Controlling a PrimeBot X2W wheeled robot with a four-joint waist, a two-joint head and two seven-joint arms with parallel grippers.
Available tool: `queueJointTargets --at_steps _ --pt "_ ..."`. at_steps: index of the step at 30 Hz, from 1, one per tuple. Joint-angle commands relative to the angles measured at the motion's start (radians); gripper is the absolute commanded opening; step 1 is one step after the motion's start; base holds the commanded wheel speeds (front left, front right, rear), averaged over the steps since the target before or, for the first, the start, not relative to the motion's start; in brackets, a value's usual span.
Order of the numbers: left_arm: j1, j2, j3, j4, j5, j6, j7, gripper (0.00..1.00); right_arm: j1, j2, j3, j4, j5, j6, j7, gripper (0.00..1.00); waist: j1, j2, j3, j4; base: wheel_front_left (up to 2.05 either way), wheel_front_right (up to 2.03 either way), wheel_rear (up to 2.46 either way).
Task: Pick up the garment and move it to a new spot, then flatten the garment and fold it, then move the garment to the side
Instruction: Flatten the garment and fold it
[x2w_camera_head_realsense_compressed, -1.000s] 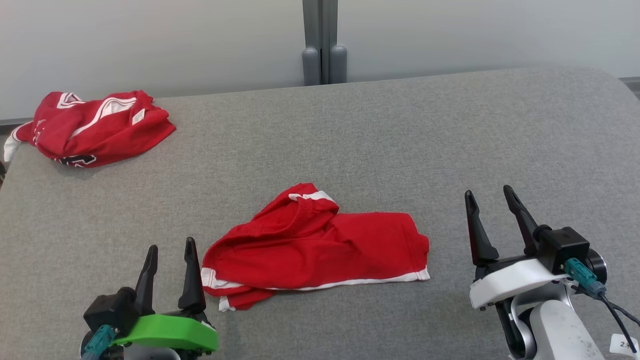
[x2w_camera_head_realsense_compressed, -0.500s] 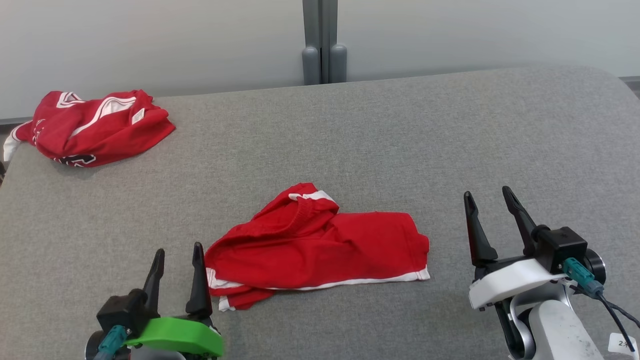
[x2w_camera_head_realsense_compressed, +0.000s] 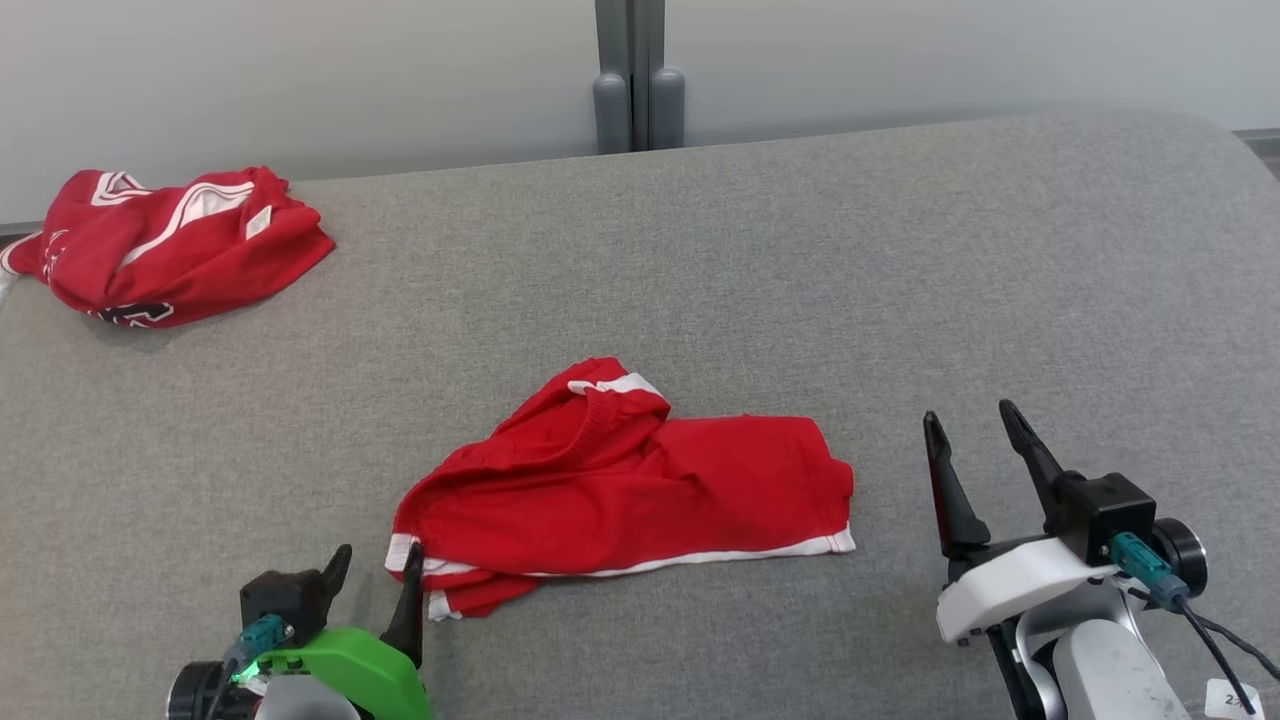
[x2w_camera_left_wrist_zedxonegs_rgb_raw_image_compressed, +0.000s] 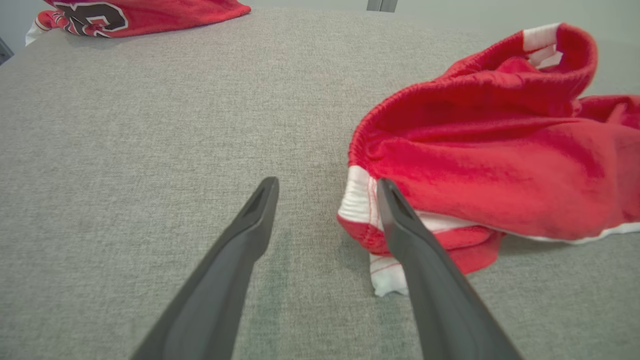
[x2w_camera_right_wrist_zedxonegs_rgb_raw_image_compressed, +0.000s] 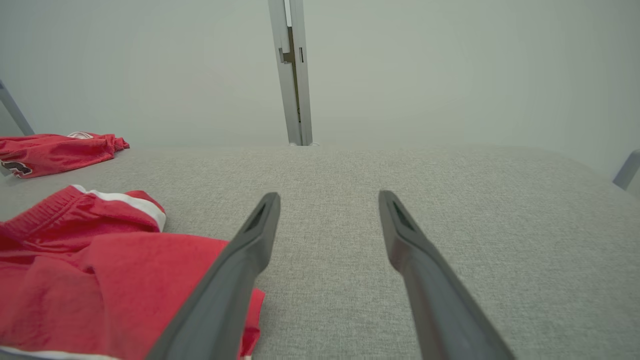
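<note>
- Well to the left of the garment, at the worktop's back corner, lies a second red garment; not this step's concern, I judge
- Left pincer: jaws spread wide, holding nothing; one fingertip just beside the garment's white-trimmed left corner
- The garment lies crumpled mid-worktop, not yet lifted; the step in hand looks like the first pick-up
- Right pincer: wide open, empty, near the garment's right edge but apart from it; next, each pincer should straddle an edge, close, then lift
</note>
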Motion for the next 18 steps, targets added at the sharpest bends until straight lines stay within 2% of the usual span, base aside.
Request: queueJointTargets --at_steps 1,6,7,8,9,10,11,18 --pt "-0.018 0.009 -0.010 0.007 0.001 -0.009 0.015 1.00 0.015 -0.001 0.008 0.009 -0.007 -0.001 -0.003 1.00 0.0000 0.0000 0.002 -0.004 0.00 0.00 0.00" --pt "-0.038 0.030 -0.039 0.016 -0.012 -0.027 0.063 1.00 0.024 -0.001 0.022 0.029 -0.022 -0.001 -0.003 1.00 0.0000 0.0000 0.008 -0.014 0.00 0.00 0.00" --pt "-0.040 0.030 -0.040 0.014 -0.017 -0.028 0.066 0.81 0.028 -0.001 0.024 0.034 -0.027 -0.001 -0.003 1.00 0.0000 0.0000 0.009 -0.015 0.00 0.00 0.00" --pt "-0.039 0.031 -0.043 0.012 -0.020 -0.030 0.069 0.39 0.032 -0.001 0.029 0.039 -0.031 -0.001 -0.003 1.00 0.0000 0.0000 0.009 -0.016 0.00 0.00 0.00" --pt "-0.038 0.032 -0.045 0.010 -0.021 -0.031 0.070 0.29 0.036 -0.001 0.032 0.043 -0.035 -0.001 -0.003 1.00 0.0000 0.0000 0.009 -0.017 0.00 0.00 0.00" --pt "-0.035 0.031 -0.048 0.005 -0.025 -0.033 0.071 0.09 0.042 -0.002 0.038 0.052 -0.039 -0.001 -0.003 1.00 0.0000 0.0000 0.010 -0.017 0.00 0.00 0.00" --pt "-0.032 0.032 -0.050 0.002 -0.026 -0.034 0.071 0.00 0.046 -0.005 0.044 0.060 -0.041 -0.001 -0.003 1.00 0.0000 0.0000 0.010 -0.017 0.00 0.00 0.00" --pt "-0.003 0.037 -0.061 -0.048 -0.045 -0.036 0.069 0.00 0.049 -0.029 0.114 0.158 -0.058 -0.001 -0.003 1.00 0.0000 0.0000 0.017 -0.007 0.00 0.00 0.00"
